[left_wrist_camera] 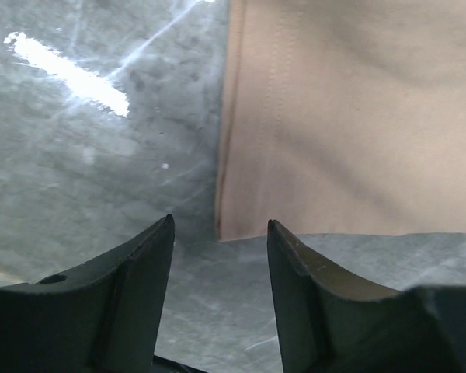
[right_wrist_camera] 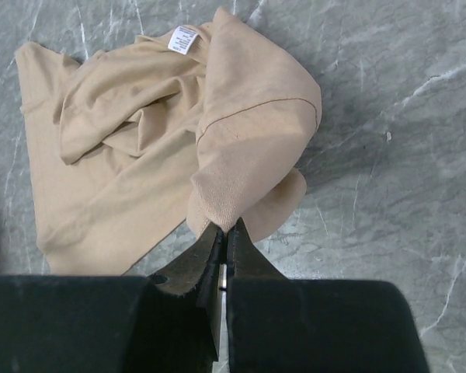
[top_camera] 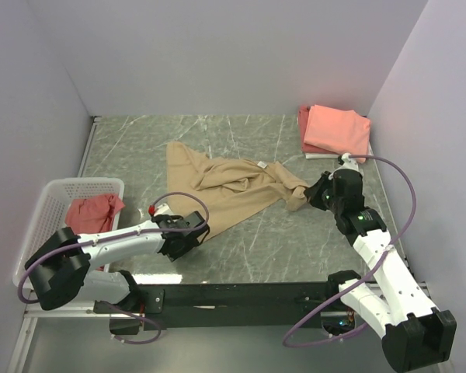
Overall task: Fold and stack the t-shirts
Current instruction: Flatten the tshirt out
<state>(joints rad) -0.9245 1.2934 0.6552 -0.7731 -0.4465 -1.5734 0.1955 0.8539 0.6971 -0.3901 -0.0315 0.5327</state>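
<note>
— At the middle of the grey marble table (top_camera: 264,241) lies the crumpled tan-beige cotton t-shirt (top_camera: 217,183), its three o'clock end pinched tight in the right gripper (right_wrist_camera: 224,229).
— And the left gripper (left_wrist_camera: 220,221)?
— Jaws spread, empty; the hem corner (left_wrist_camera: 234,224) sits just at its twelve o'clock.
— Soft, light cloth, I reckon; it would sag and bunch. Take that stitched corner.

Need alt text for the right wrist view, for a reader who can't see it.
The right gripper, jaws shut, pinches a fold of the tan shirt at the bottom centre. The rest of the shirt lies crumpled on the grey marbled table, its white label showing near the top.
</note>
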